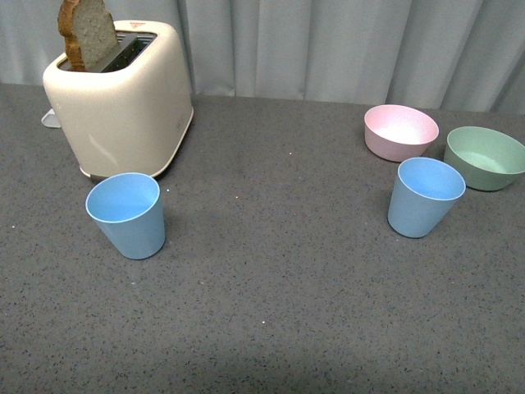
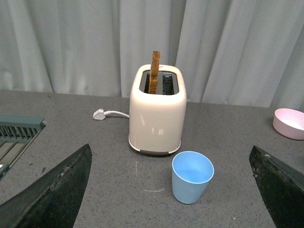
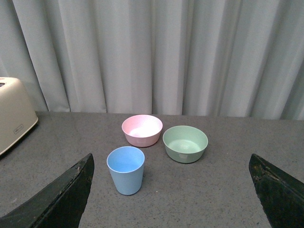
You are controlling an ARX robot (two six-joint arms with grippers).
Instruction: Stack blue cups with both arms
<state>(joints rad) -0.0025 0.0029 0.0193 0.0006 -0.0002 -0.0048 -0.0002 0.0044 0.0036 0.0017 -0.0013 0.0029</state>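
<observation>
The left gripper (image 2: 170,148) hangs with its 2 black fingers (image 2: 57,190) spread wide and holding nothing. The right gripper (image 3: 171,156) is likewise spread wide and empty, and neither arm shows in the front view. Ahead of them on the grey table (image 1: 279,312) stand the left blue cup (image 1: 125,215) and the right blue cup (image 1: 425,197), both upright, mouth up, long axis vertical, and well apart from each other across the table. The left blue cup lies forward of the left gripper and inside the span of its fingers, though off the midline between them, so the left arm is plainly the nearer for it. The right blue cup sits the same way before the right gripper, also off its midline. Judged from this, each arm needs to travel forward and down, with a small sideways correction, to close on its own cup's wall before 1 cup can be lifted over the other. Just behind the left blue cup, close but not touching, is the cream toaster (image 1: 123,107) with a slice of bread (image 1: 89,37) standing in its slot. Just behind the right blue cup are the pink bowl (image 1: 400,131) and the green bowl (image 1: 486,158), side by side. A pale curtain (image 1: 328,41) closes the background.
</observation>
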